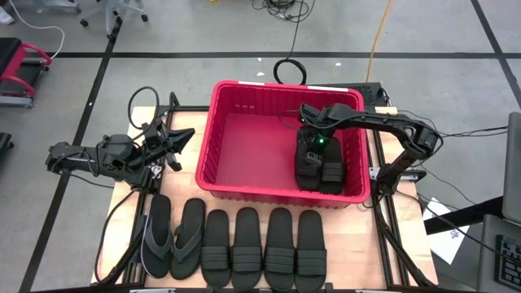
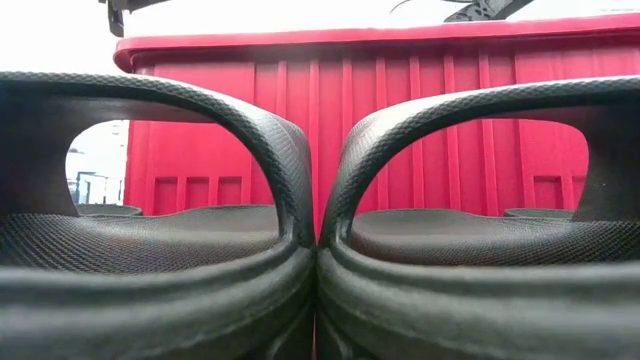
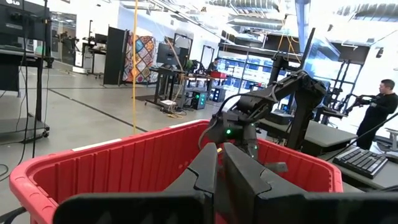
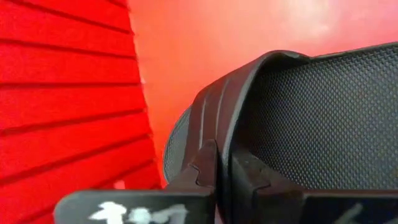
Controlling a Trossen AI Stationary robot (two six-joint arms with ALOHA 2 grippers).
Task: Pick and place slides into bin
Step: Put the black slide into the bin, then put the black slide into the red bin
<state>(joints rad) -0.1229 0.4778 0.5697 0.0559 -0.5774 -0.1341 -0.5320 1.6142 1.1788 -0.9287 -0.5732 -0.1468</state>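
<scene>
The red bin [image 1: 244, 138] stands at the table's middle. Two black slides [image 1: 321, 172] lie inside it at its right near corner. My right gripper [image 1: 312, 150] reaches down into the bin over them and is shut on the left one [image 4: 298, 112]. My left gripper [image 1: 183, 138] is shut and empty, hovering left of the bin. Four ribbed-strap slides [image 1: 262, 248] and two thong flip-flops [image 1: 172, 236] lie flat in a row at the table's near edge. Two of these slides [image 2: 200, 250] fill the low view in front of the bin's wall [image 2: 400, 100]. My right gripper pinches the slide's strap at its edge [image 4: 214, 124] between its two fingers. The fingers come from above, pointing down into the bin. The slide sits low in the bin beside the second one; whether it rests on the floor is hidden.
The bin's left half [image 1: 244, 146] holds nothing. The bin's ribbed wall [image 4: 62, 93] is close beside my right gripper. Cables [image 1: 289, 72] lie behind the bin. A person [image 3: 382, 102] stands far off in the room.
</scene>
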